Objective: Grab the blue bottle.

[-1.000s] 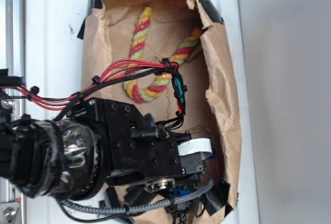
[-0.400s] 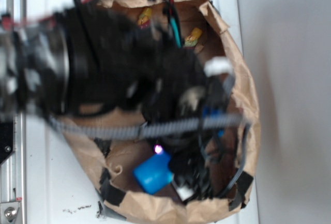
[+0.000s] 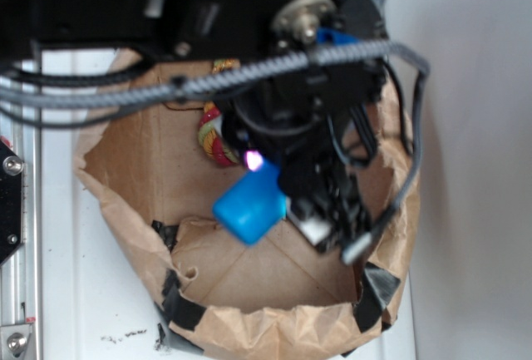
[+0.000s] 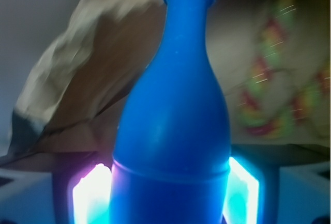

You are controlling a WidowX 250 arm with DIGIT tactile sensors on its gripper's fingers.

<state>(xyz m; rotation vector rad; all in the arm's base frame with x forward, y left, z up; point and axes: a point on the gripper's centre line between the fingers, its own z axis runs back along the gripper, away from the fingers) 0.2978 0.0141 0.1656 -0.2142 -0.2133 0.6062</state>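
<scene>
The blue bottle (image 3: 249, 204) is held by my gripper (image 3: 287, 210) above the floor of the brown paper bag (image 3: 125, 219). In the wrist view the bottle (image 4: 173, 131) fills the middle, its cap pointing up and away, and the glowing finger pads (image 4: 93, 198) press against both sides of its body. My gripper (image 4: 168, 198) is shut on the bottle. The black arm and cables cover the upper part of the exterior view.
A striped red, yellow and green rope (image 3: 214, 135) lies in the bag behind the arm and shows blurred in the wrist view (image 4: 269, 100). The bag stands on a white surface (image 3: 58, 293), with black tape (image 3: 179, 310) on its rim. A metal rail (image 3: 12, 252) runs along the left.
The arm has swung up and back in the exterior view. The blue bottle has risen with the gripper from the bag's near wall toward its middle.
</scene>
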